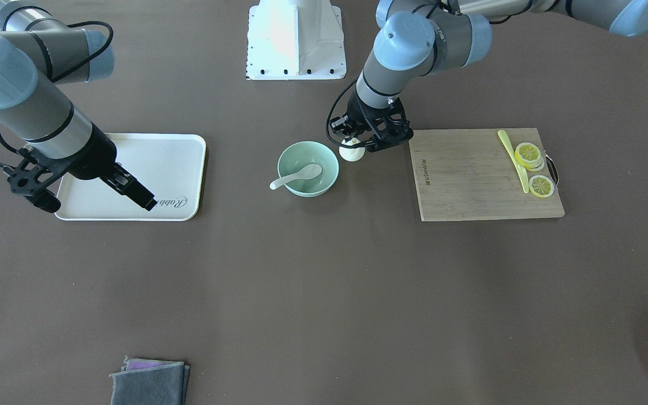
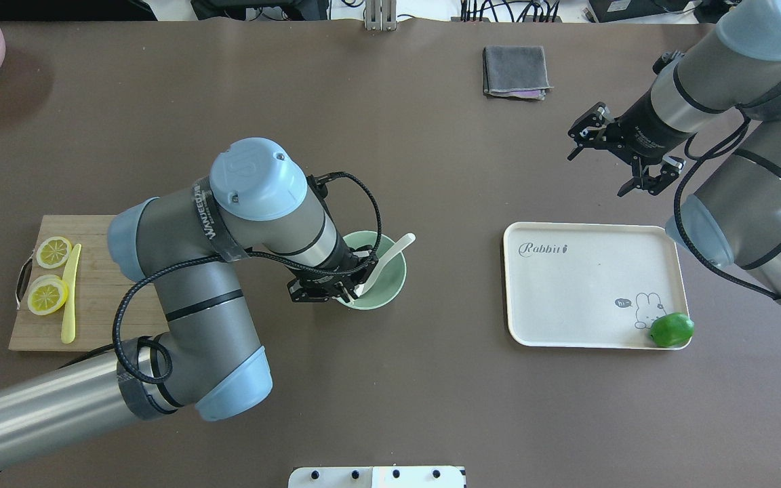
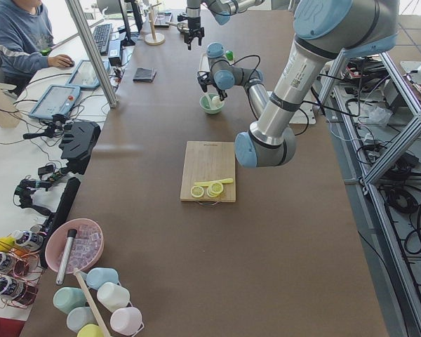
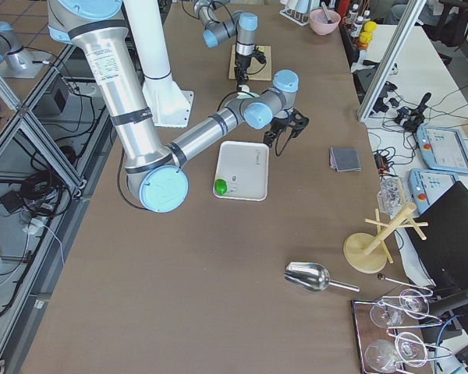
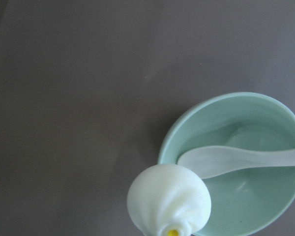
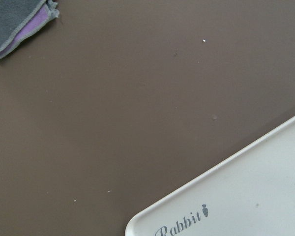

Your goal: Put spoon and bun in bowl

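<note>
Left end effector (image 1: 354, 144) clamped on bun (image 1: 351, 152) at bowl's (image 1: 324, 163) rim; spoon (image 1: 296, 177) inside bowl, handle overhanging; right end effector (image 2: 597, 175) spread apart near tray (image 1: 192, 147); tray and cutting board (image 1: 459, 180) flank bowl, well apart on tabletop (image 1: 324, 281).

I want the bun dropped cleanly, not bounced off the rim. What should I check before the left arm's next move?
1. Spoon in bowl: ok, scoop inside, handle over the rim.
2. Left gripper shut on bun: ok.
3. Bun above the bowl's opening: not ok, it sits at the rim's outer edge.
4. Bun higher than the rim: cannot tell.
5. Right gripper out of the way: ok, open near the tray.
</note>
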You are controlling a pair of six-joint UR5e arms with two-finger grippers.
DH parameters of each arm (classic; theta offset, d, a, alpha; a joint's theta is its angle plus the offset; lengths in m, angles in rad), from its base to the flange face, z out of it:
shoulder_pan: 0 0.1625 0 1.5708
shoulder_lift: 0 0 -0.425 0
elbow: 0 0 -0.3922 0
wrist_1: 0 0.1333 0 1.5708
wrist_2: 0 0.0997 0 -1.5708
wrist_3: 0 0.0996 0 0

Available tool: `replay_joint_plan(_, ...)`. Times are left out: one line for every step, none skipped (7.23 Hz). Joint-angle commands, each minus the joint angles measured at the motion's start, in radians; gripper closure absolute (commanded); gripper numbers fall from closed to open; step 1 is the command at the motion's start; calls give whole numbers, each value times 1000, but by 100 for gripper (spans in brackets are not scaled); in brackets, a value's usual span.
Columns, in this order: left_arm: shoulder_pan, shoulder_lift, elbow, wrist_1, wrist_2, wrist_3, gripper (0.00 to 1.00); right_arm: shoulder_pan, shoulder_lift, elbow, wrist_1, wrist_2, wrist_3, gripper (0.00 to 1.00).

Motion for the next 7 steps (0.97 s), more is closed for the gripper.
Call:
replay_joint_plan(31,-26,17,-20,28,-22,24,8,-13,-8,0,2,-21,0)
replay_joint_plan(30,-18,16,-18,30,-14,3,14,-13,-8,0,2,-21,0)
replay_joint_plan(27,-1,5,-18,21,-8,2,15,-12,-5,0,2,-21,0)
replay_joint_plan(16,55,-48,-9,16,65,2,26,-13,-8,0,2,-24,0)
replay_joint_plan(-4,131,-99,-7,16,157,2,35,-21,-8,-2,4,-90,0)
replay_joint_plan(-33,170,-99,-6,13,244,2,60,-39,4,-2,11,-159,0)
replay_joint_plan(-62,228,-99,-6,13,360,2,86,-62,4,-12,16,-189,0)
